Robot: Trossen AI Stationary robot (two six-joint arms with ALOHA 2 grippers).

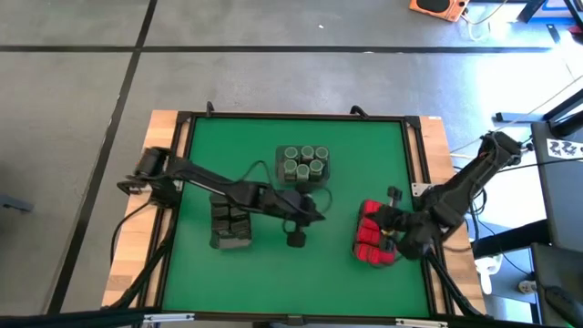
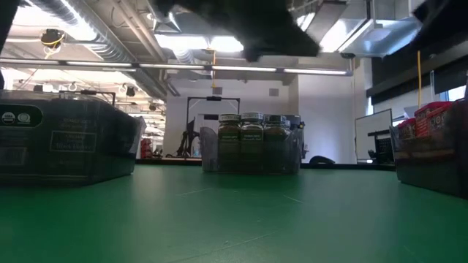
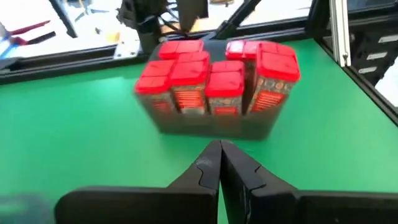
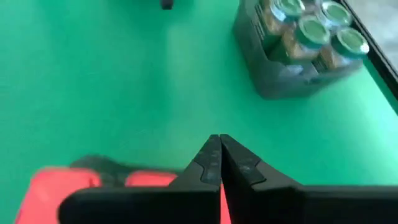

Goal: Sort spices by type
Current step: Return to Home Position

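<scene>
Dark grey tins (image 1: 230, 223) being held in left tray (image 2: 110, 169), lower left of centre. Left gripper (image 3: 219, 149) being held mid-frame, jaws together, empty. Grey-green jars (image 1: 304, 164) being held in middle tray (image 4: 273, 78), upper centre. Red boxes (image 1: 373, 235) being held in right tray (image 3: 211, 127), right side; right gripper (image 4: 219, 144) being held over them, jaws together, empty.

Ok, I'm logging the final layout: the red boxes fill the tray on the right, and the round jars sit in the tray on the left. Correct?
No: the round jars sit in the middle tray, not the left one, as the high view shows. The red boxes do fill the tray on the right.
</scene>
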